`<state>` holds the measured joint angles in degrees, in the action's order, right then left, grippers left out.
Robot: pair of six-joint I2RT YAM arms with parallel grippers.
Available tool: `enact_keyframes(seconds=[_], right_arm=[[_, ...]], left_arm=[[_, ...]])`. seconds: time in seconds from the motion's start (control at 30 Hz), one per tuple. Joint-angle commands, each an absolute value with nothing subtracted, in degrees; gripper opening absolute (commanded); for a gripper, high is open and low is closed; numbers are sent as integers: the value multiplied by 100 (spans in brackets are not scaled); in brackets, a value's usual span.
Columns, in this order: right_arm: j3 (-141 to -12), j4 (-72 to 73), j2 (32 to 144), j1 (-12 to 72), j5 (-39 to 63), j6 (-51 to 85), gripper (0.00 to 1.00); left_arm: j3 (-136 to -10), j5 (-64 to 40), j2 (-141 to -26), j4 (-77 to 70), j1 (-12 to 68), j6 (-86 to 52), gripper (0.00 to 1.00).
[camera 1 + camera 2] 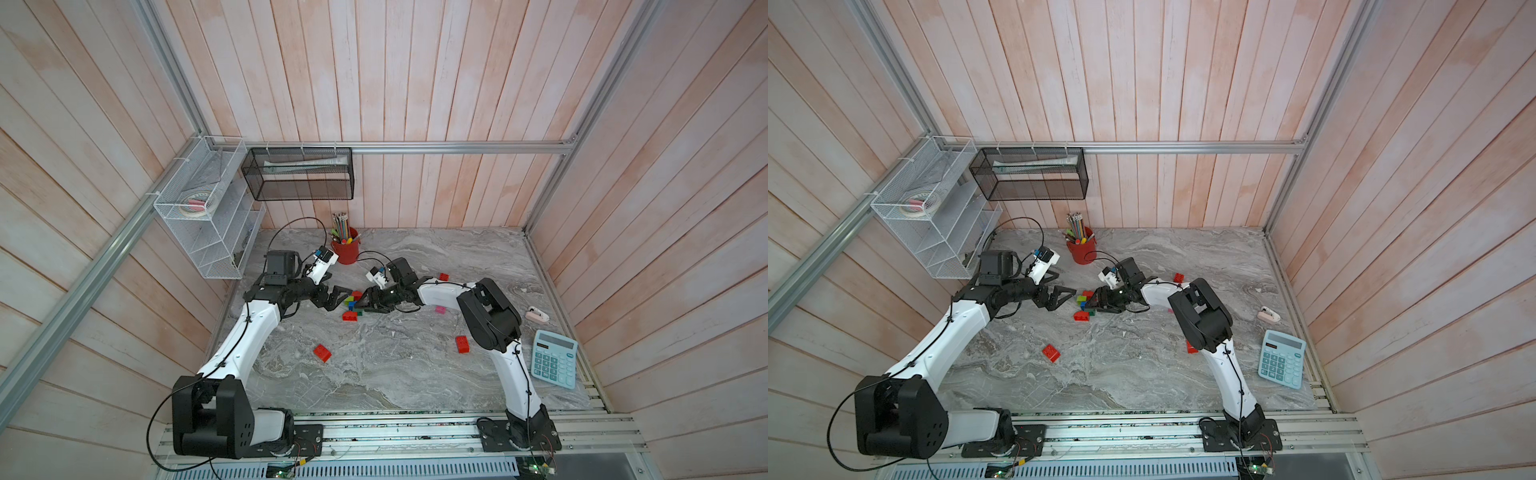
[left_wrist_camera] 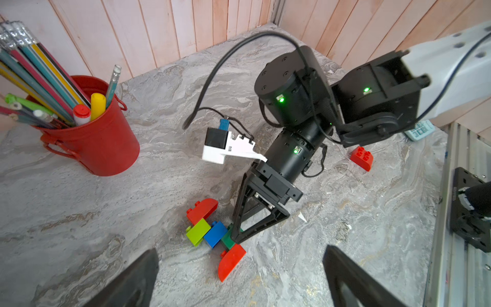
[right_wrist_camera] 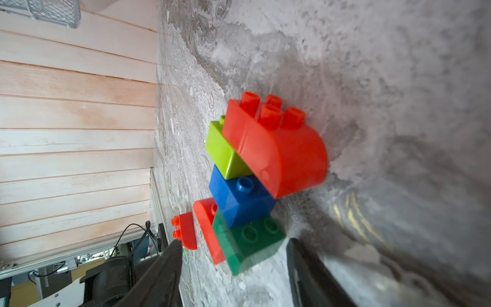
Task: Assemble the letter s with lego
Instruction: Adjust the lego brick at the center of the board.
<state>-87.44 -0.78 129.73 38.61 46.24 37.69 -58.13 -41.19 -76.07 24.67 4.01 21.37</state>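
Now the left gripper (image 1: 337,298) is spread wide, holding nothing. The right gripper (image 3: 233,247) has its jaws apart, one each side of the dark green brick (image 3: 251,236) in the lego (image 2: 210,234) clump, mid table (image 1: 415,374). The calculator (image 1: 555,359) keys are too small to read.

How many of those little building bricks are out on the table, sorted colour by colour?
Red bricks: 5
Pink brick: 1
Blue brick: 1
Dark green brick: 1
Lime green brick: 1
Total in view: 9; the arms may hide more.
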Motion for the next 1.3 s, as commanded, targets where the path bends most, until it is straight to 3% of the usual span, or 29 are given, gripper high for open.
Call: enact_keyframes(seconds=[0.0,0.27,0.67,0.93,1.27], right_arm=[[-8605,-444,12667,3807,4399,3466,67],[-8315,-769,12043,3585,4165,2917,68],[-7009,-1137,9977,2813,3073,1699,73],[-5767,-537,8600,2451,2310,1491,80],[-4889,-200,7817,2057,2032,1318,89]], left_arm=[[-5737,-4064,-7453,2345,364,1743,100],[-5327,-3864,-7009,1761,369,840,100],[-4168,-3314,-6119,281,369,-1005,100],[-4301,-2913,-6345,1439,417,-1808,100],[-4151,-1179,-6053,2858,1112,-3220,100]])
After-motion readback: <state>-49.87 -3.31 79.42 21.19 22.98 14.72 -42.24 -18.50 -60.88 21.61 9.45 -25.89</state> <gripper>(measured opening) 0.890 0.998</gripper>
